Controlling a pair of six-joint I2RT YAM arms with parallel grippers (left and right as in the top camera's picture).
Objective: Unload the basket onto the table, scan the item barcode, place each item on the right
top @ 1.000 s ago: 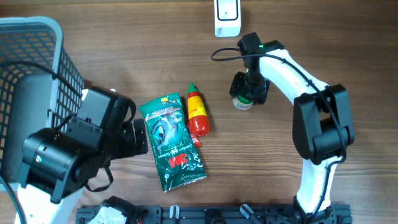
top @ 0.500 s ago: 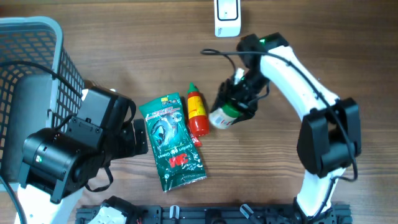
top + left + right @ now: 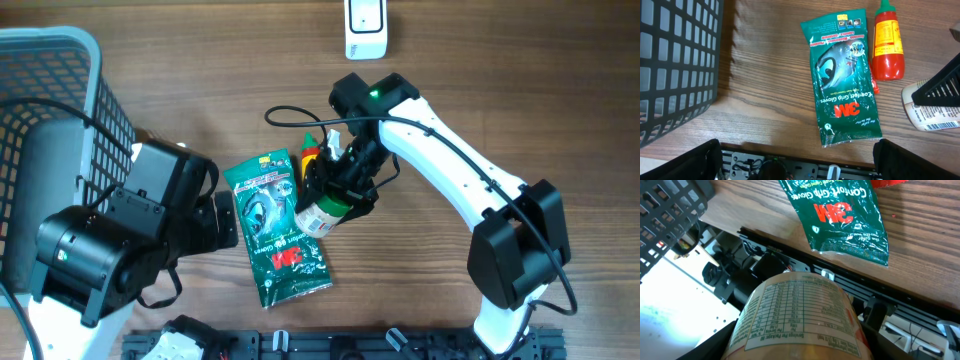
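My right gripper (image 3: 338, 188) is shut on a jar (image 3: 318, 214) with a pale printed label, holding it tilted in the air over the red sauce bottle (image 3: 316, 172) and the green glove packet (image 3: 275, 226). The bottom middle of the right wrist view is taken up by the jar (image 3: 799, 314), its nutrition table facing the camera. At the right edge of the left wrist view the jar (image 3: 934, 107) shows a barcode. A white scanner (image 3: 365, 26) stands at the table's far edge. My left gripper (image 3: 800, 161) is open and empty, high at the left.
A grey mesh basket (image 3: 50, 110) takes up the left side. The green glove packet (image 3: 846, 80) and the red sauce bottle (image 3: 887, 44) lie flat side by side mid-table. A black rail (image 3: 350, 345) runs along the front edge.
The right arm has carried the jar from the right of the table leftward and toward the front, tipping it over the red bottle and green packet. The left arm has not moved.
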